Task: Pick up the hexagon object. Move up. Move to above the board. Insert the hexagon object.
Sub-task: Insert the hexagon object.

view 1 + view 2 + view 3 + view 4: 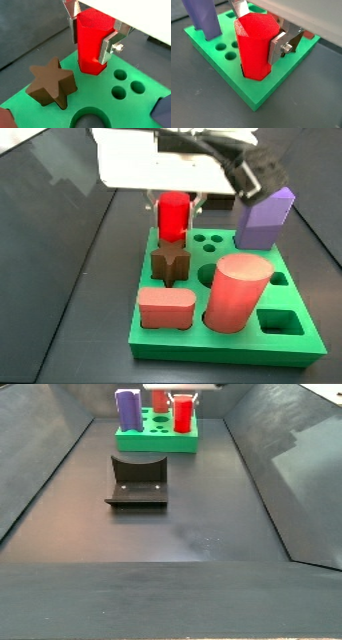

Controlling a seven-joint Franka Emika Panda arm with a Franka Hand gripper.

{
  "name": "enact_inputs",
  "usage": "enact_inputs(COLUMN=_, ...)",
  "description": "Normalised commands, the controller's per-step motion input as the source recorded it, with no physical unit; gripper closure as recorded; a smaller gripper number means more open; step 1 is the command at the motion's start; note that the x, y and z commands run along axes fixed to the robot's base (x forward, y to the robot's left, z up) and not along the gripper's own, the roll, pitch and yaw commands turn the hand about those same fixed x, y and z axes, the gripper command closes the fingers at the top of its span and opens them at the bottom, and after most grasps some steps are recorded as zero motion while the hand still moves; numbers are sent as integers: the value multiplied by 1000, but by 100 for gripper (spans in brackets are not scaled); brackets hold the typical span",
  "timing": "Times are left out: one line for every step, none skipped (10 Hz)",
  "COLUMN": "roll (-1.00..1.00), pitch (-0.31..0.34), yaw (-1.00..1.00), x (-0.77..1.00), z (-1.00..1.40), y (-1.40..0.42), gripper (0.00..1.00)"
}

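Note:
The hexagon object (88, 42) is a slim, upright, bright red prism held between my gripper's silver fingers (107, 50). My gripper (90, 47) is shut on it, one finger on each side, as both wrist views show (256, 40). The prism's lower end (254, 75) stands at a far corner of the green board (258, 97), and a dark slit of a hole shows beside its base. In a side view the hexagon (173, 216) stands upright at the board's (227, 350) back edge under the white gripper body (174, 200). From afar the gripper (183, 402) hangs over the board (154, 442).
On the board stand a brown star block (50, 82), a tall purple block (267, 218), a thick salmon cylinder (238, 293) and a salmon block (167, 308). Three small round holes (123, 85) lie beside the hexagon. The fixture (138, 481) stands on the tray floor before the board.

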Motion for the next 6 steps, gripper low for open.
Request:
enact_inputs(roll=43, pitch=0, yaw=-157, x=0, z=-380, y=0, gripper=100)
enact_inputs(roll=73, pitch=-10, yaw=-251, x=0, z=-874, y=0, gripper=100)
enact_inputs(roll=87, pitch=-7, yaw=-209, x=0, z=-1000, y=-17, gripper=100)
enact_inputs(roll=41, pitch=-44, yaw=-103, x=0, z=-1000, y=-6, gripper=100)
enact_inputs(roll=-13, pitch=0, yaw=0, x=0, z=0, y=0, gripper=100)
enact_inputs(roll=0, pitch=0, yaw=0, x=0, z=0, y=0, gripper=100)
